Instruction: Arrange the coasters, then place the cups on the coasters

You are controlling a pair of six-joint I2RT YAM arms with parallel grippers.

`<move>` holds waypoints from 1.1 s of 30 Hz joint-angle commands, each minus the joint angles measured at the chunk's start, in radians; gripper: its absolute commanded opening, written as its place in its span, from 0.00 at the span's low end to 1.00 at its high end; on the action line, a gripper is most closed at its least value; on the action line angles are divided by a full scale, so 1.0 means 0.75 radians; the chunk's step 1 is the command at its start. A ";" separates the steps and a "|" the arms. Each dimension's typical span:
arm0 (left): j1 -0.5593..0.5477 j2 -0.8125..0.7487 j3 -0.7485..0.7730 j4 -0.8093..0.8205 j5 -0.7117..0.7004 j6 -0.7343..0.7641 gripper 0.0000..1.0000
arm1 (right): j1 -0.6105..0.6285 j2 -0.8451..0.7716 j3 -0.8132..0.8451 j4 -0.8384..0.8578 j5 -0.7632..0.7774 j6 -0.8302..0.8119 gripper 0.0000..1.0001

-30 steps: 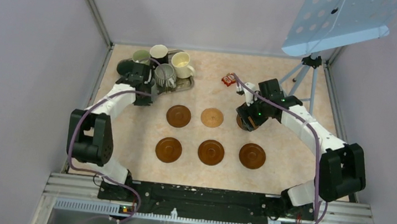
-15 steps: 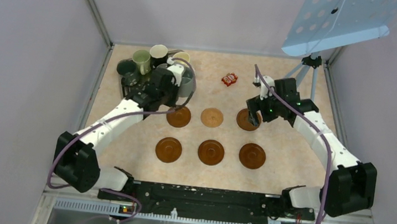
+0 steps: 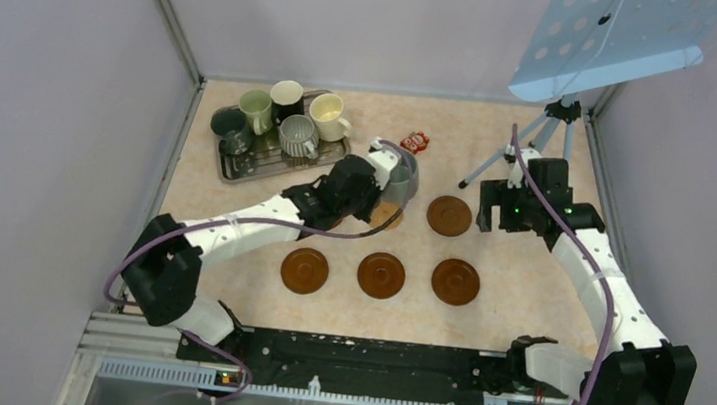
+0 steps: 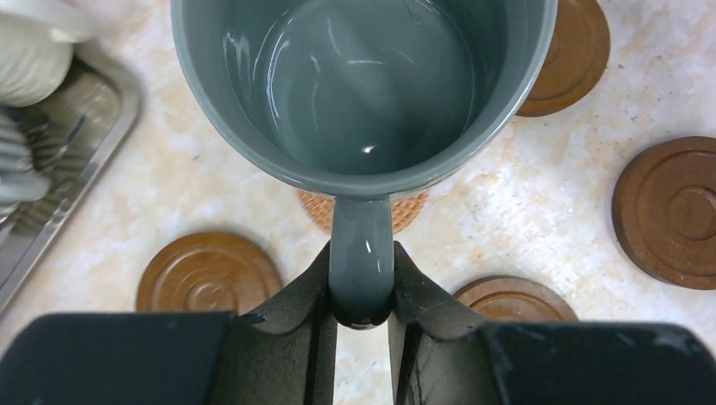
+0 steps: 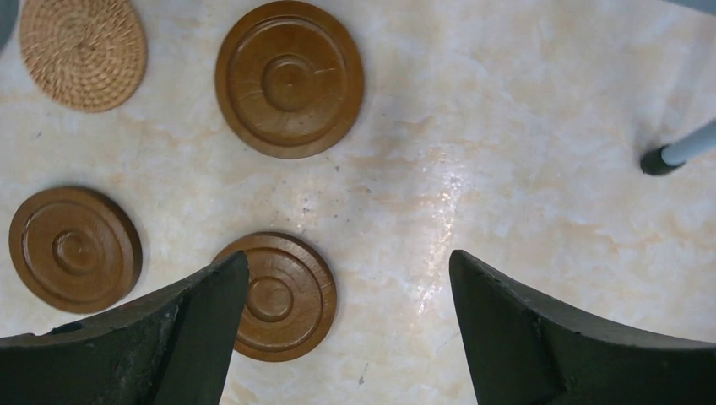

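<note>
Arranging looks done, so I'm on the cups. My left tool (image 4: 361, 287) is clenched on the grey-blue mug (image 4: 363, 84) by its handle, over the tan coaster (image 4: 411, 209). Next: carry it right to the back-right brown coaster, lower it centred, then let go. My right tool (image 5: 348, 261) gapes empty above the tabletop (image 5: 523, 169).

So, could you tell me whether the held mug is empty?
Empty: the left wrist view looks into the mug and shows only its bare glazed bottom.
</note>
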 commanded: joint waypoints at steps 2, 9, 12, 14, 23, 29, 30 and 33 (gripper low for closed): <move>-0.115 0.108 0.123 0.369 -0.077 -0.020 0.00 | -0.070 -0.051 -0.018 0.034 0.085 0.176 0.88; -0.220 0.279 0.210 0.452 -0.131 -0.049 0.00 | -0.072 -0.107 -0.069 0.081 0.175 0.242 0.88; -0.251 0.348 0.248 0.484 -0.152 -0.057 0.00 | -0.071 -0.123 -0.081 0.089 0.212 0.269 0.88; -0.274 0.385 0.270 0.509 -0.169 -0.051 0.00 | -0.071 -0.134 -0.087 0.089 0.233 0.283 0.88; -0.345 0.541 0.365 0.576 -0.299 -0.015 0.00 | -0.074 -0.153 -0.113 0.083 0.264 0.277 0.88; -0.355 0.627 0.420 0.577 -0.353 -0.036 0.00 | -0.073 -0.152 -0.116 0.083 0.269 0.272 0.88; -0.356 0.637 0.428 0.578 -0.359 -0.040 0.00 | -0.073 -0.152 -0.116 0.084 0.272 0.270 0.88; -0.355 0.665 0.444 0.574 -0.362 -0.050 0.00 | -0.075 -0.152 -0.117 0.080 0.286 0.265 0.88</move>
